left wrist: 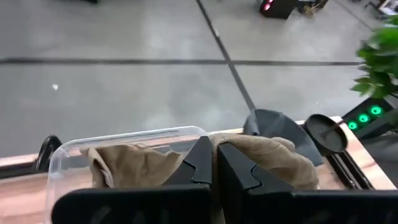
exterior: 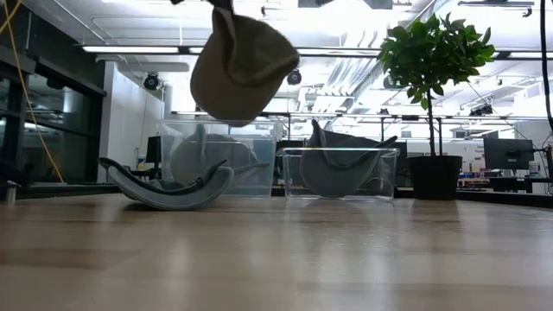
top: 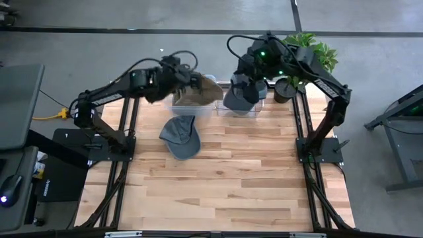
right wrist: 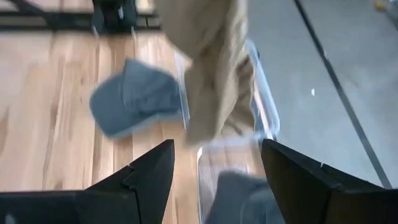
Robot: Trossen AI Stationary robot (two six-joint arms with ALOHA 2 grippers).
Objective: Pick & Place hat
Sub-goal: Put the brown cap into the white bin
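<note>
A tan hat point(exterior: 243, 67) hangs from my left gripper point(left wrist: 214, 150), which is shut on it above the left clear bin point(top: 192, 106) at the table's far edge. That bin point(exterior: 259, 164) holds a pale hat point(exterior: 203, 155). My right gripper point(right wrist: 217, 163) is open and hovers over the right clear bin point(top: 254, 109), where a grey hat point(right wrist: 239, 194) lies inside. A third hat, a grey cap point(top: 180, 136), rests on the table in front of the left bin, its brim curling upward point(exterior: 168, 188). My left gripper pinches the tan hat between its two shut fingers point(left wrist: 198, 163), with cloth bunched on both sides of them point(left wrist: 273, 155). The fingers come mostly from the side. The hat's narrow upper end point(exterior: 224, 19) is in the hold and the rest hangs below, lifted clear above the bin.
A potted plant point(top: 306, 51) stands at the far right corner beside the right bin. The wooden tabletop point(top: 238, 178) stretches toward the near edge. The arm bases point(top: 99, 142) sit at the table's left and right sides.
</note>
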